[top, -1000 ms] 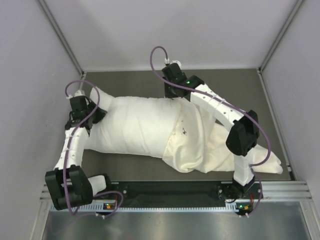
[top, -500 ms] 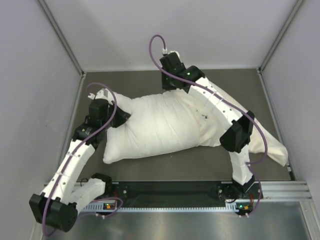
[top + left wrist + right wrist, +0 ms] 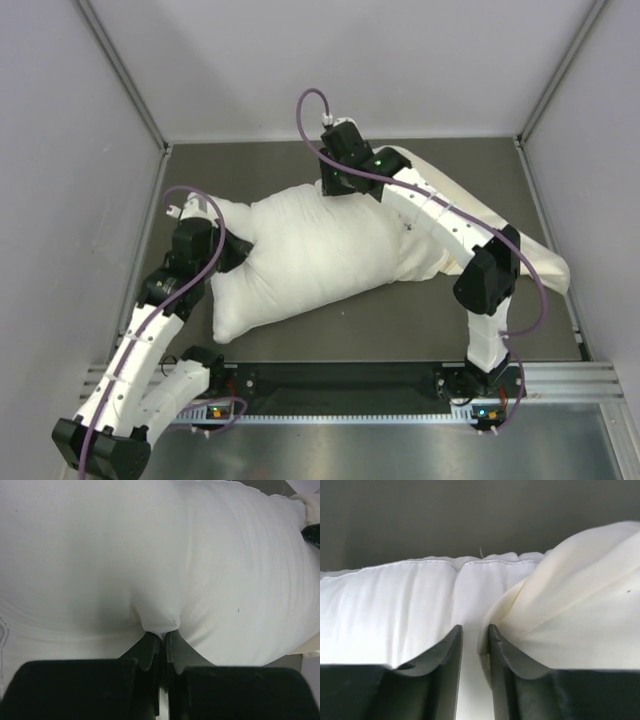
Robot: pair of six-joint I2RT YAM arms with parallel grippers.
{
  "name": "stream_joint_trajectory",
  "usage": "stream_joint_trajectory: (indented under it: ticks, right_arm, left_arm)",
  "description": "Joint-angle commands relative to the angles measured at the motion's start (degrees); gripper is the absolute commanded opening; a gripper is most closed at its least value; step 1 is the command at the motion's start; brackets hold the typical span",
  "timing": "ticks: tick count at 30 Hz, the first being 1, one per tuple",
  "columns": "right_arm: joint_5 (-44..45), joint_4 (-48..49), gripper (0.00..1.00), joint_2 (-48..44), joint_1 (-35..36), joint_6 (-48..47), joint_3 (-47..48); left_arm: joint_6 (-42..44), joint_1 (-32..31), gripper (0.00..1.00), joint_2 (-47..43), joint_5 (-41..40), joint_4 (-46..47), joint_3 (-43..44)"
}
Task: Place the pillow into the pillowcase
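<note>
Bare table (image 3: 250, 165) strip behind the pillow (image 3: 310, 255), another before it; walls (image 3: 60, 200) near on three sides

The pillow (image 3: 310, 265) lies slantwise across the middle of the dark table (image 3: 250, 165), one corner pointing toward 7 o'clock. The left gripper (image 3: 238, 250) meets its 9 o'clock end, the right gripper (image 3: 333, 188) its 12 o'clock edge, and the pillowcase (image 3: 545, 268) trails off toward 3 o'clock.

Dark matte counter (image 3: 250, 165). Plump white pillow (image 3: 300, 260) lies on it, spread from centre toward 9 o'clock, slanted, with one corner down at 7 o'clock. Cream pillowcase (image 3: 540, 265) is bunched at the pillow's 3 o'clock end, its limp tail trailing on the counter toward 3 o'clock.
</note>
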Motion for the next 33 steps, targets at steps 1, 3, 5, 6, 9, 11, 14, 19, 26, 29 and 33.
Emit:
stream_joint_trajectory:
  ticks: [1, 3, 5, 6, 9, 11, 14, 19, 26, 29, 33]
  right_arm:
    - [-3.71, 4.41, 0.45, -6.13, 2.35, -2.59, -1.29]
    - [-2.30, 4.41, 0.62, -8.25, 2.35, -3.48, -1.99]
    - [-0.99, 4.41, 0.65, -12.20, 2.35, -4.97, -3.75]
    - [-0.54, 4.58, 0.66, -15.43, 2.44, -5.32, -6.02]
    - [0.33, 5.37, 0.69, -22.81, 2.70, -6.91, -12.69]
    - [1.48, 6.25, 0.70, -26.61, 2.88, -7.78, -16.48]
    - [1.92, 7.48, 0.74, -33.29, 2.88, -9.10, -22.82]
    - [9.73, 5.56, 0.79, -37.70, 2.79, -11.13, -28.98]
    - [18.25, 5.37, 0.70, -33.14, 2.88, -12.09, -32.14]
    - [20.90, 6.16, 0.68, -29.62, 2.96, -13.41, -31.44]
    - [23.71, 7.04, 0.67, -23.91, 3.23, -15.43, -28.46]
  left_arm:
    - [-0.58, -1.11, 0.00, -2.58, 1.81, 4.70, 0.33]
    - [0.21, -1.11, 0.00, -2.76, -0.56, 3.20, 0.85]
    - [0.66, -1.11, 0.00, -3.02, -1.35, 2.24, 1.03]
    - [0.83, -1.11, 0.01, -3.02, -1.88, 1.97, 0.94]
    - [1.36, -1.11, 0.03, -3.46, -2.76, 1.53, 0.59]
    - [1.88, -1.11, 0.04, -3.46, -3.46, 1.27, 0.68]
    - [2.85, -1.11, 0.06, -3.29, -4.78, 0.21, 1.64]
    - [4.26, -1.11, 0.21, -3.55, -6.10, -2.60, 4.19]
    - [5.40, -1.11, 0.62, -5.66, -10.84, -6.02, 4.37]
    - [6.54, -1.02, 0.78, -4.70, -15.74, -9.71, 6.30]
    - [7.07, -1.02, 0.94, -2.15, -20.06, -12.97, 8.06]
